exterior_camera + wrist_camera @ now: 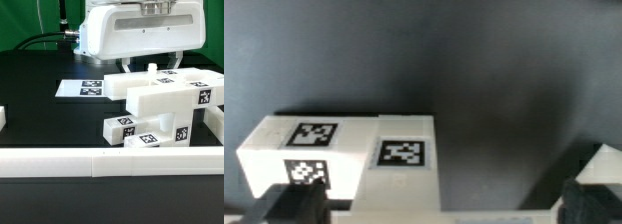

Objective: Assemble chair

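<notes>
The gripper (434, 192) stands wide open. In the wrist view its two dark fingers (285, 205) sit far apart with nothing clamped between them, and a white tagged block (358, 150) lies on the dark desk (438, 50) beneath the gap; whether a finger touches that block cannot be told. Three square tags show on the block. Just past the other finger, a second white piece (605, 168) shows only an edge. In the exterior view the arm's white hand (135, 35) hangs over the cluster of parts, and the fingers can be made out there. Going from the exterior view's left, one short white rail end (3, 118) sits at the picture's edge. Then comes one marker board (85, 88), lying flat on the desk and well apart from the rail end. Next are the chair pieces (165, 110), crowded together right of centre. One small cube-like block (120, 127) with tags sits in front, and one low piece (147, 141) is just beside it. One large blocky piece (160, 95) stands behind and above them, bearing a tag at its right end, and one further piece (214, 125) sits at the exterior view's right edge. That makes four I can count, though I cannot tell which are joined. One long low border rail (110, 160) runs along the front of the desk.
</notes>
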Robot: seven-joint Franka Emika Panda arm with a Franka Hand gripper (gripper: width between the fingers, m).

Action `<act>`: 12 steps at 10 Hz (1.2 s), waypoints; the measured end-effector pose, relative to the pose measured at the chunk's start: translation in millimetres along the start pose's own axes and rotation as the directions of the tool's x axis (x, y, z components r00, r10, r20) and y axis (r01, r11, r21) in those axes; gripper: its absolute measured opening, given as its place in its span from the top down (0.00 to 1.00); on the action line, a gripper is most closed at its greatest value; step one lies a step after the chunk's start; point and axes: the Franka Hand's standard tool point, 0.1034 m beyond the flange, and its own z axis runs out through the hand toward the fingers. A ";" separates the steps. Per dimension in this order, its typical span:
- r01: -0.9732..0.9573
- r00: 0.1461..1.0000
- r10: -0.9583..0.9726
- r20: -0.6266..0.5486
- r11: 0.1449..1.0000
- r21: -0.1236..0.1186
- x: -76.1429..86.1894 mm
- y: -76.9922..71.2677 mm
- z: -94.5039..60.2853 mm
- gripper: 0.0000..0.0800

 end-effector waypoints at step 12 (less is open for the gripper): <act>-0.380 0.924 0.378 0.054 0.925 0.019 -13.8 -94.8 -0.4 0.19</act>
